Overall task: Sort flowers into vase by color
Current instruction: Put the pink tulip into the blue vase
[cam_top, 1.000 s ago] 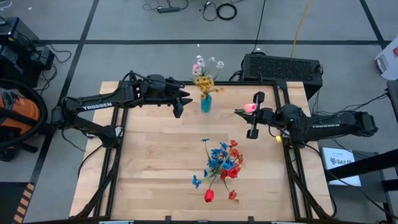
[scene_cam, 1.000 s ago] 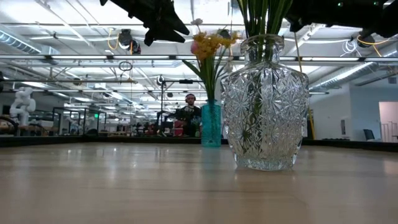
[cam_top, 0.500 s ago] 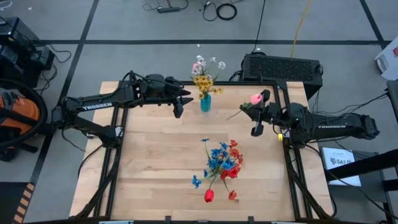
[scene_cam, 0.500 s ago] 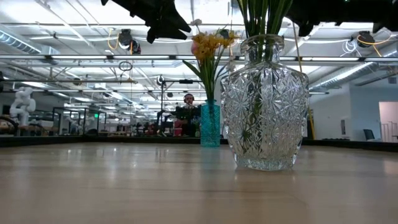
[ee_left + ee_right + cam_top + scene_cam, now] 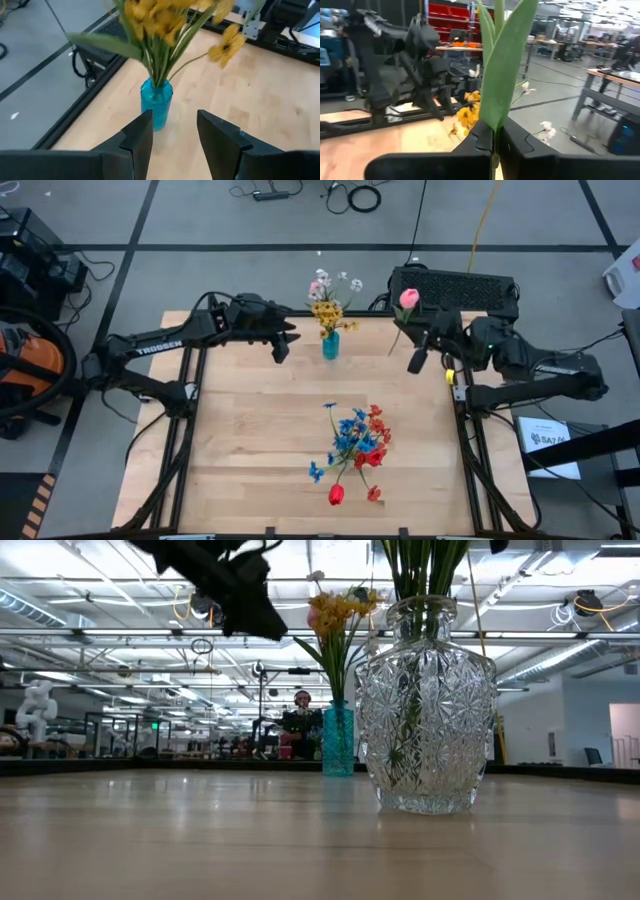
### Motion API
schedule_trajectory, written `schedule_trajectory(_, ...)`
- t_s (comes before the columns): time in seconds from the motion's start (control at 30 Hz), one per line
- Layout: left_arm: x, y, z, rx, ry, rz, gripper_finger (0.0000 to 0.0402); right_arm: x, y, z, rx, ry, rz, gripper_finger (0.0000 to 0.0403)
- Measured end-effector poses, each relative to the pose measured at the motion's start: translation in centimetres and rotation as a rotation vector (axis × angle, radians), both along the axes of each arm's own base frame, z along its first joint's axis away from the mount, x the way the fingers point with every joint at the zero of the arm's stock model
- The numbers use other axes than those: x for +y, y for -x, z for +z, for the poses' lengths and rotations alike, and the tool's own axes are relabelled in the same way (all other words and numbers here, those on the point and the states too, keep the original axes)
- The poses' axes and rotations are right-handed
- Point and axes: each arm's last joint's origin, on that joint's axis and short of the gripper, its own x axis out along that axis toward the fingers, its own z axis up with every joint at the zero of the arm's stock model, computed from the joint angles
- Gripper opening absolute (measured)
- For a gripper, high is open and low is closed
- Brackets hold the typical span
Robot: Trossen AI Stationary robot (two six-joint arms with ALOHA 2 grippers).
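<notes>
A pink tulip [image 5: 408, 298] on a green stem is lifted above the table's far right corner, with my right gripper [image 5: 404, 333] shut on it. A small blue vase [image 5: 330, 346] stands by its base near the far edge and holds yellow flowers [image 5: 327, 311] plus pink and white blooms. My left gripper [image 5: 284, 343] hangs open just left of that vase, its fingers [image 5: 141, 141] apart with the blue vase [image 5: 156, 102] ahead of them. A cut-glass vase [image 5: 428, 705] with blue and red flowers [image 5: 357, 442] stands nearer the front. My right gripper pinches the tulip's green stem and a long leaf [image 5: 494, 134] between its two fingers. The fingers come in level from the table's right and lie across the stem. The stem stands up above them and the tulip is clear of the table.
A black box [image 5: 455, 288] sits behind the far right corner, close to the lifted tulip. Bare wood lies left of the glass vase and between the two vases. A red tulip [image 5: 336, 495] leans out of the glass vase toward the near edge.
My right gripper has risen and drawn toward the far edge, tipping up until level; the pink tulip, lying across before, now stands with its head up near the black box. My left gripper has sunk a little beside the blue vase.
</notes>
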Motion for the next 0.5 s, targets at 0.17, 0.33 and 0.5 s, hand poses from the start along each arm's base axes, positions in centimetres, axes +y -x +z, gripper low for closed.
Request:
schedule_trajectory(0.17,1.6,0.9,-3.5,-0.083,-0.005,0.006,0.0159,-0.3,-1.0,-0.4,0.02,-0.041,-0.093,0.0)
schedule_trajectory(0.33,2.0,1.5,-6.9,-0.156,-0.045,-0.019,0.0159,-1.1,-2.2,-1.7,0.045,-0.153,-0.163,0.0)
schedule_trajectory(0.5,2.2,1.2,-9.8,-0.126,-0.102,-0.053,0.0159,-2.4,-3.6,-3.0,0.079,-0.217,-0.229,0.0)
